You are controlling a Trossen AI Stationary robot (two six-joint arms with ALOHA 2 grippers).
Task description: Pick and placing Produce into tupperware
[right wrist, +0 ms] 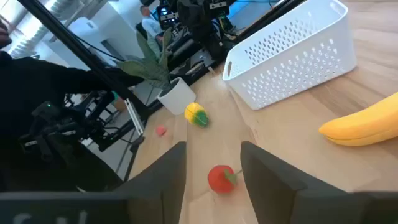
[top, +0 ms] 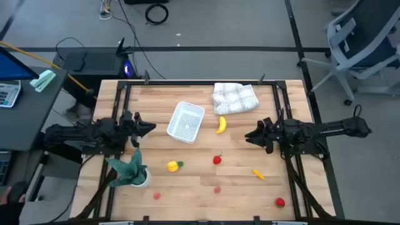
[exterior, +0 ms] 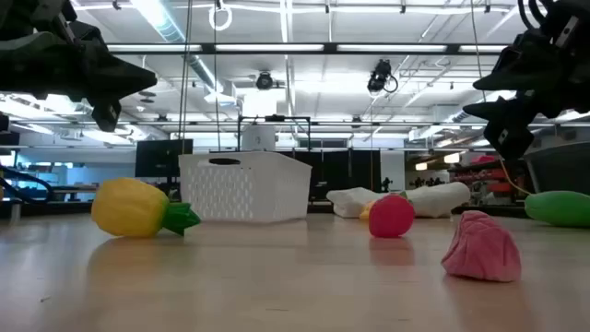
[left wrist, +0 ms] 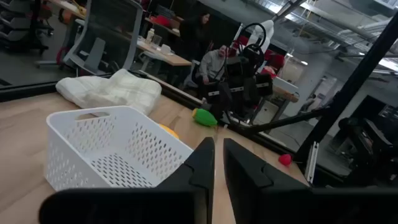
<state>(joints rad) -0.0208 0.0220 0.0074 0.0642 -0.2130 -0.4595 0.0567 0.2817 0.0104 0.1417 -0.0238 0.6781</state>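
Both arms hover above the wooden bench point(top: 200, 187), nothing gripped: left hand point(top: 150, 128) at the left side, fingers pressed nearly together with only a slim slit between them in its wrist view, pointing toward the white perforated tupperware point(top: 186, 121); right hand point(top: 248, 135) at the right side, fingers spread, pointing toward the bench centre. Tupperware sits upright and empty near the back centre, just left of the yellow banana point(top: 221, 125), which lies beside it but apart. White checked cloth point(top: 235, 98) is crumpled behind the banana at the back edge. Produce is scattered over the front half: yellow piece with green top point(top: 174, 165) left of centre, red piece with green stem point(top: 217, 160) near the middle and in front of the right hand, small orange piece point(top: 258, 174) to the right, small red piece point(top: 280, 202) at front right, pale pink piece point(top: 217, 189) front centre, small pinkish-red piece point(top: 156, 195) front left. Green leafy plant in a white pot point(top: 131, 172) stands at front left, below the left arm. Low view also shows a green piece point(exterior: 560, 207) at the far right; can't match it in the high view
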